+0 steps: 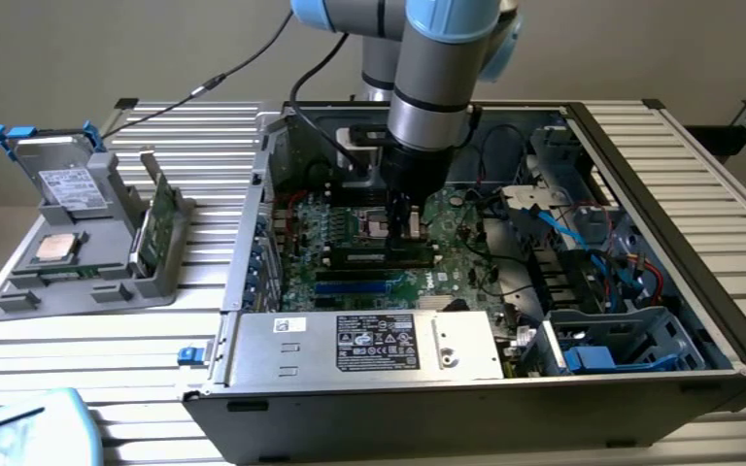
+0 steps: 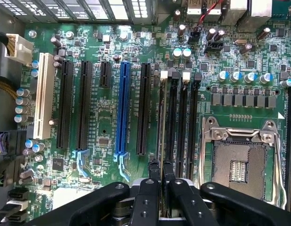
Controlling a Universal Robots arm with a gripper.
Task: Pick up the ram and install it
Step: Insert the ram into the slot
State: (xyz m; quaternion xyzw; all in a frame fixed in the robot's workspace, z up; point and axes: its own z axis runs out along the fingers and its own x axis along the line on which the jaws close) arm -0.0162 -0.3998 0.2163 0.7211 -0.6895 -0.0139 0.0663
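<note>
Two fingers (image 2: pixel 153 176) of the hand (image 2: pixel 161 167) pinch the ram (image 2: pixel 161 117), edge-on along the end one of four memory slots (image 2: pixel 185 122); whether it is seated I cannot tell. My judgement: keep it square and push both ends evenly. In the exterior view, at six o'clock from the hand, the power supply label (image 1: pixel 376 342) holds print too small to read.

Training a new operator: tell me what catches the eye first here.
The arm reaches down into the open computer case, its tool shut on the thin ram at the black memory slots. On the exterior view's left, a grey parts holder stands.
</note>
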